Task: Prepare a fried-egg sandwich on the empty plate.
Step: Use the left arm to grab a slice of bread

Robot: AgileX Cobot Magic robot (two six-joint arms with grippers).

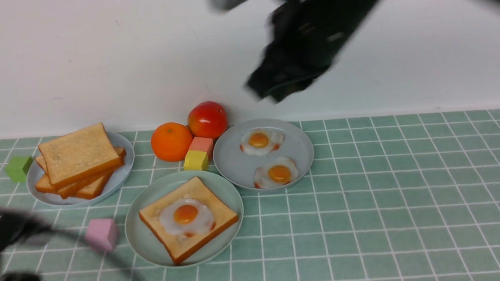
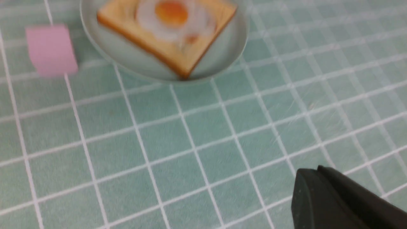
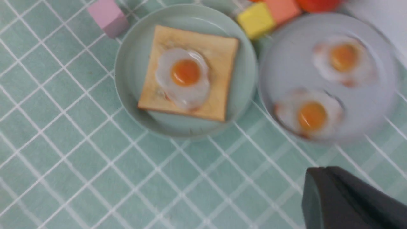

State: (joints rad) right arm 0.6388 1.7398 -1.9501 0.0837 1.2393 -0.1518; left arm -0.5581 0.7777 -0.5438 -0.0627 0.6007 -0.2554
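The mint-green plate (image 1: 139, 238) sits at the front centre and holds one toast slice (image 1: 210, 230) with a fried egg (image 1: 186, 216) on top. The plate (image 3: 130, 73), toast (image 3: 222, 63) and egg (image 3: 185, 74) also show in the right wrist view, and blurred in the left wrist view (image 2: 222, 54). My right gripper (image 3: 321, 170) is shut and empty, blurred high above the egg plate (image 1: 273, 93). My left gripper (image 2: 314, 170) is shut and empty over bare tiles in front of the mint plate. The left arm (image 1: 4, 242) is a blur at the lower left.
A stack of toast slices (image 1: 79, 155) lies on a grey-blue plate (image 1: 122, 176) at the left. Two fried eggs (image 1: 260, 140) (image 1: 278, 172) lie on another grey-blue plate (image 1: 233, 159). An orange (image 1: 172, 142), a tomato (image 1: 207, 119) and coloured blocks (image 1: 196, 160) (image 1: 102, 234) (image 1: 18, 168) stand around.
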